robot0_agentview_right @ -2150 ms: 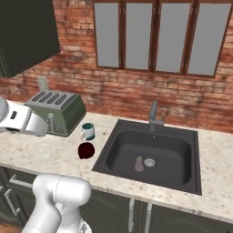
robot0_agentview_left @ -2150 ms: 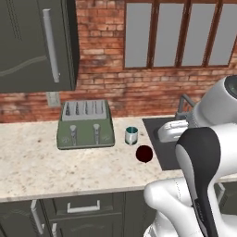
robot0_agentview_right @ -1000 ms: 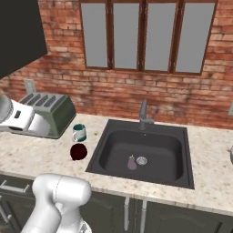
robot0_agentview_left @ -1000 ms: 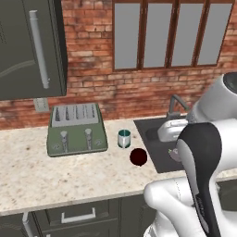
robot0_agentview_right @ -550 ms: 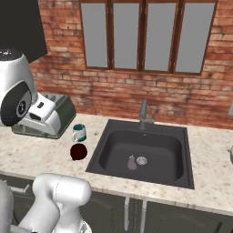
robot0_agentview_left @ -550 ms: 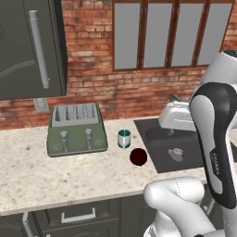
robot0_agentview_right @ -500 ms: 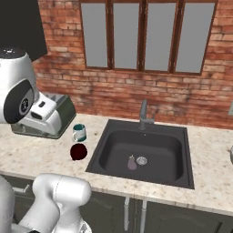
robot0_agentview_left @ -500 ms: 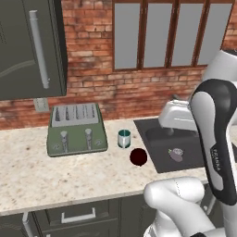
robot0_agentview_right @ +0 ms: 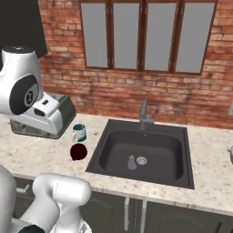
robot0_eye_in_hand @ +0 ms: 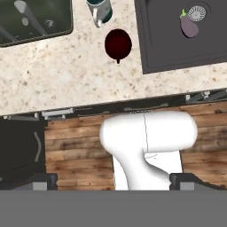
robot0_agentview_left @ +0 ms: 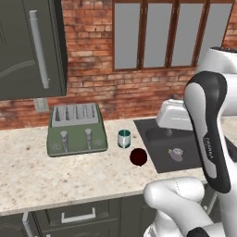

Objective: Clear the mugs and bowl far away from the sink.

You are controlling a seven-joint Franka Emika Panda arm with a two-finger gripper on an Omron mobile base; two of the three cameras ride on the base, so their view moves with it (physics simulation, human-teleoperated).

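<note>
Sink (robot0_agentview_right: 113,146), dark grey and rectangular, is sitting sunk into the speckled stone counter (robot0_agentview_left: 69,173) under a row of windows (robot0_agentview_right: 145,34) in the brick wall, with its angular metal tap (robot0_agentview_right: 144,116) standing at the back rim. To its left a green toaster (robot0_agentview_left: 76,129) is resting against the wall, below a dark upper cabinet (robot0_agentview_left: 28,46).

The white arm (robot0_agentview_left: 208,134) is rising in front of the counter and bending over at the top, so that its hand is hanging above the stretch between toaster and basin and looking straight down. In the hand view the gripper (robot0_eye_in_hand: 113,181) is standing with its jaws spread as wide as they go, gripping nothing and touching nothing, well above the counter's front edge and the wooden floor.

Both mugs are waiting on the counter between the toaster and the basin's left rim. The white mug (robot0_agentview_left: 123,138) with the teal lining is standing upright just beside the toaster's right end. The maroon mug (robot0_agentview_left: 138,157) is sitting nearer the front edge, close to the white one but apart from it, and near the basin's rim.

At the far right edge of the right base view a pale sliver (robot0_agentview_right: 231,154) is showing on the counter; it may be the bowl, but too little of it is showing to be sure.

A small purple eggplant (robot0_agentview_right: 132,162) is lying on the basin floor just beside the drain.
</note>
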